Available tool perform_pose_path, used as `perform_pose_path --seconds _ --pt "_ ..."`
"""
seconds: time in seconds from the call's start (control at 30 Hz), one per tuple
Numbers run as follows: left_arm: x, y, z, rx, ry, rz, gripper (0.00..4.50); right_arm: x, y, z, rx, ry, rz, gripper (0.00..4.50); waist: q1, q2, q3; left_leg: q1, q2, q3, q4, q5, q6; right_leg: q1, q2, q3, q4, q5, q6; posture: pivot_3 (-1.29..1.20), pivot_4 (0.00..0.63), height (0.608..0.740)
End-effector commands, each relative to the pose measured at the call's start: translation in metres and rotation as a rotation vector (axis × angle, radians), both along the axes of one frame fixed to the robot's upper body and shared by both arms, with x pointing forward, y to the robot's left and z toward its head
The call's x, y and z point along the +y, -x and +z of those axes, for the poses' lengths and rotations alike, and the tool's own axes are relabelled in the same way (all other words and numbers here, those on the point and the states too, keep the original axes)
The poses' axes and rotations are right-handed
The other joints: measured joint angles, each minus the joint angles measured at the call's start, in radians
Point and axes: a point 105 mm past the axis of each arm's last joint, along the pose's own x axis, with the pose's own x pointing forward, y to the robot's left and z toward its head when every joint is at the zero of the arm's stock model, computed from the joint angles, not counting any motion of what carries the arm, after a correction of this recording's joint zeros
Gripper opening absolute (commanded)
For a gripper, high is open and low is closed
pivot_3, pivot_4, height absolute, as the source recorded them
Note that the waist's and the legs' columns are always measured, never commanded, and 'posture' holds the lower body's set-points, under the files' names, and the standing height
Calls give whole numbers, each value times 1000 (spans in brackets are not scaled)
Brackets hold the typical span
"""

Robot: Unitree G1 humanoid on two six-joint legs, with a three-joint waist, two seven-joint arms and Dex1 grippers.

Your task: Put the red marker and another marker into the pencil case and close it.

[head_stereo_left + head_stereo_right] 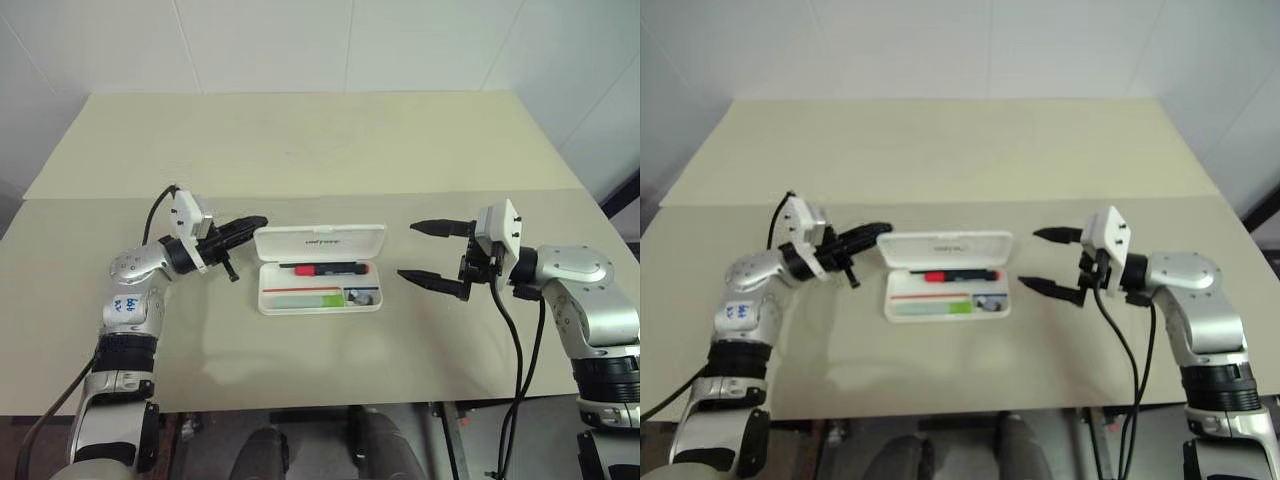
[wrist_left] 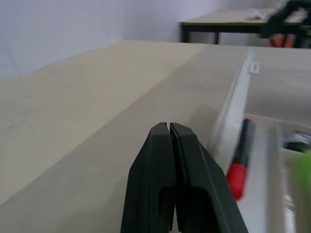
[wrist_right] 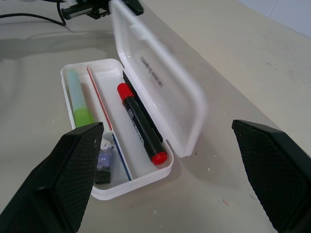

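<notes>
Pencil case [image 1: 320,270], a flat white plastic box with round corners, lies open in the middle of the pale beige table [image 1: 300,150]. Its smooth lid [image 1: 320,242] stands up on the far side, with small grey letters on it. A thin red-and-blue stripe runs along the inside of the tray.

Both pens lie inside the case. The red marker [image 1: 323,268], a slim pen with a black barrel and red at both ends, lies flat in the far part, close to the lid. The other marker [image 1: 305,299], a short chunky pale green highlighter with a brighter green end, lies flat in the near part. A small dark grey piece [image 3: 103,165] sits in the right end of the near part, just beside the highlighter's bright end.

The left gripper [image 1: 250,224] has its two black fingers pressed tight together and holds nothing. Its tip is at the far left corner of the lid; whether it touches the lid cannot be told.

The right gripper [image 1: 424,252] is off to the right of the case, well apart from it. Its two black fingers [image 3: 63,179], rough with tiny bumps on the inside, are spread wide and hold nothing.

The table top is smooth and matt, with a straight seam across it behind the case.
</notes>
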Motion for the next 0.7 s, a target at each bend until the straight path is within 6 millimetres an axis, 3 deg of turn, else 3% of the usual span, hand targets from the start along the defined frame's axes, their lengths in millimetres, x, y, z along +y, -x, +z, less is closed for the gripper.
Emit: perform_pose_path --seconds 0.03,0.1,0.2,0.3,0.7 --pt "-12 16 -1 -32 -89 -132 14 5 4 5 -34 -8 20 4500 0 0 0 0 0 0 0 0 0 0 0 0 0 0 0 0 150 740" --pt "-14 18 -3 -25 -107 -156 14 4 4 5 -34 -8 19 4500 0 0 0 0 0 0 0 0 0 0 0 0 0 0 0 0 150 740" --pt "-30 36 -22 66 -236 -303 14 4 4 3 -34 -14 12 4500 -1 0 0 0 0 0 0 0 0 0 0 0 0 0 0 0 150 740" --pt "-37 42 -33 107 -295 -343 14 5 5 2 -34 -20 6 4500 -1 0 0 0 0 0 0 0 0 0 0 1 0 0 0 0 150 740" --pt "-39 34 -62 191 -390 -266 14 8 11 -1 -42 -42 -21 4500 -2 0 0 2 0 1 0 0 1 0 1 2 0 0 0 0 150 740"
